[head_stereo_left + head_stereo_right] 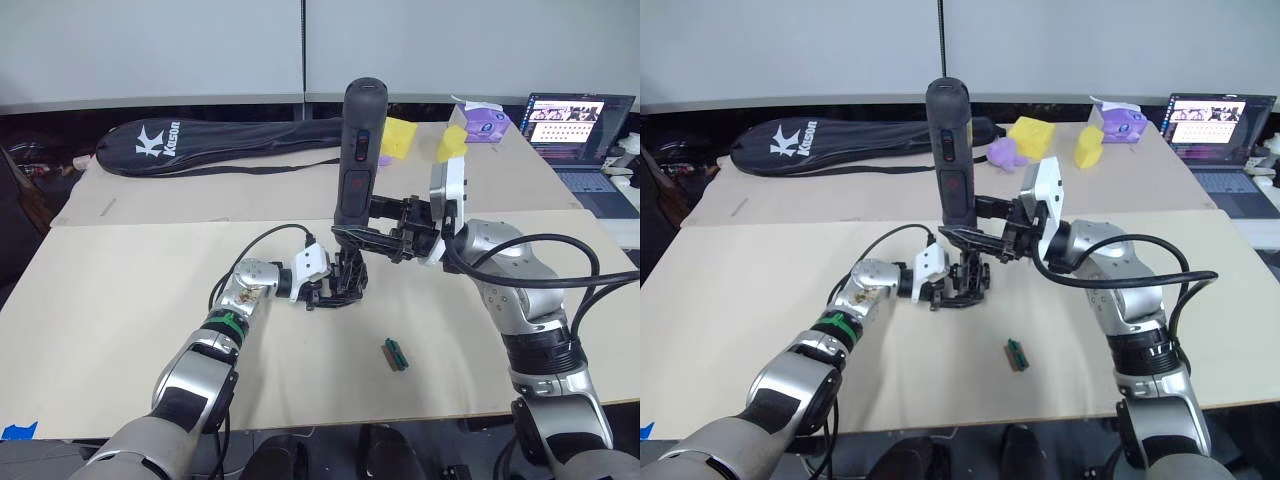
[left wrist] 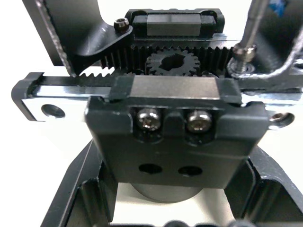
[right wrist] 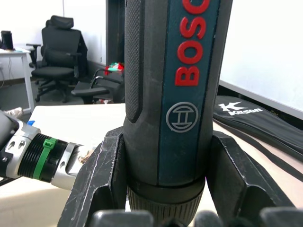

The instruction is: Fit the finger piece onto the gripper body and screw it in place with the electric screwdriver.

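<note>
Near the centre of the left eye view, the thick black cylindrical electric screwdriver [image 1: 358, 155] with red markings stands nearly upright, its long axis vertical, its rounded butt toward the top of the frame and its bit end pointing down at the table. The right gripper [image 1: 385, 232] is clamped around its lower barrel, one black finger [image 3: 102, 175] pressed against each side. Directly beneath it, just below frame centre, sits the small black mechanical gripper body [image 1: 345, 280], held by the left gripper [image 1: 322, 290], whose fingers are closed on its base. In the left wrist view the thin metal bit [image 2: 251, 26] comes down onto a screw head [image 2: 244, 51] at the body's toothed rack. A small green rectangular block [image 1: 395, 354] lies on the pale tabletop [image 1: 120, 310], lower right of centre. A long black racket bag [image 1: 210, 145] lies at upper left.
</note>
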Robot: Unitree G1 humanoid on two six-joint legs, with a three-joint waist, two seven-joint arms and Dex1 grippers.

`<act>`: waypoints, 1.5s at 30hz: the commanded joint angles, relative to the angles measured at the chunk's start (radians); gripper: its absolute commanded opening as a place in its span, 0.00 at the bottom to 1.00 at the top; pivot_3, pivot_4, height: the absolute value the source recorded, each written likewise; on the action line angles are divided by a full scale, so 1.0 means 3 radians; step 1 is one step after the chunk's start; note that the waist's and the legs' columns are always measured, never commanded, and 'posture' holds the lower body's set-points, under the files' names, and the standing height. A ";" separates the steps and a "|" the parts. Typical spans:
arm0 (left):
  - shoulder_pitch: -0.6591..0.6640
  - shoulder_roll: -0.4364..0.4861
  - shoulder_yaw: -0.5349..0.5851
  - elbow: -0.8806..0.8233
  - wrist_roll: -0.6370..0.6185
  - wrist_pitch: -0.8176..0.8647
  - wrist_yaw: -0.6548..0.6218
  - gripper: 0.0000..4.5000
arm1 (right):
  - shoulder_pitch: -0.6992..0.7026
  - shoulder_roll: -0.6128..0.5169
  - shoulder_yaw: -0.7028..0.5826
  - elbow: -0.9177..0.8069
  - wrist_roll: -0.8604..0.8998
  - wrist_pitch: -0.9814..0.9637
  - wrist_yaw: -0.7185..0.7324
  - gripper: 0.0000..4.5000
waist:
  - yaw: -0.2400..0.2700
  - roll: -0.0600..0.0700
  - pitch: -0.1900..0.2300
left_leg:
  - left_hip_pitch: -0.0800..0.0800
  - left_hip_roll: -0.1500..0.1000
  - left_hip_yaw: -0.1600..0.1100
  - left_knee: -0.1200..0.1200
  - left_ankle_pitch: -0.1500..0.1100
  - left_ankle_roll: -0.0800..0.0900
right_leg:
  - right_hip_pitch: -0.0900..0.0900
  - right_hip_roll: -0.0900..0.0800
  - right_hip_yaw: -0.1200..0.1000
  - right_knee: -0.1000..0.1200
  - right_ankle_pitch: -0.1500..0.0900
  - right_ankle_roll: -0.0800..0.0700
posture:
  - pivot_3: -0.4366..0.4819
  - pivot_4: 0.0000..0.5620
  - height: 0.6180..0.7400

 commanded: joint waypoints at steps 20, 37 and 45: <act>-0.0127 0.0057 0.0073 -0.0049 -0.0003 -0.0107 -0.0035 0.52 | 0.0178 -0.0184 0.0384 0.0095 -0.0379 0.0297 0.0005 0.42 | -0.0001 0.0000 0.0000 | 0.0016 0.0002 -0.0002 -0.0007 -0.0011 0.0014 | 0.0015 0.0000 -0.0002 -0.0006 -0.0001 -0.0001 | 0.48 0.27 0.86; -0.0093 0.0071 0.0072 -0.0085 -0.0002 -0.0110 -0.0051 0.52 | 0.0308 -0.0230 0.0327 0.0153 -0.0413 0.0221 -0.0048 0.42 | 0.0000 0.0000 0.0000 | 0.0021 0.0003 -0.0004 -0.0009 -0.0014 0.0017 | 0.0020 0.0000 -0.0003 -0.0008 -0.0001 -0.0001 | 0.48 0.27 0.86; -0.0095 0.0063 0.0070 -0.0078 0.0005 -0.0105 -0.0061 0.52 | 0.0237 -0.0262 0.0151 0.0082 -0.0352 0.0211 -0.0092 0.42 | 0.0000 0.0000 0.0000 | 0.0025 0.0004 -0.0003 -0.0012 -0.0015 0.0018 | 0.0022 0.0000 -0.0002 -0.0009 -0.0001 -0.0001 | 0.48 0.27 0.86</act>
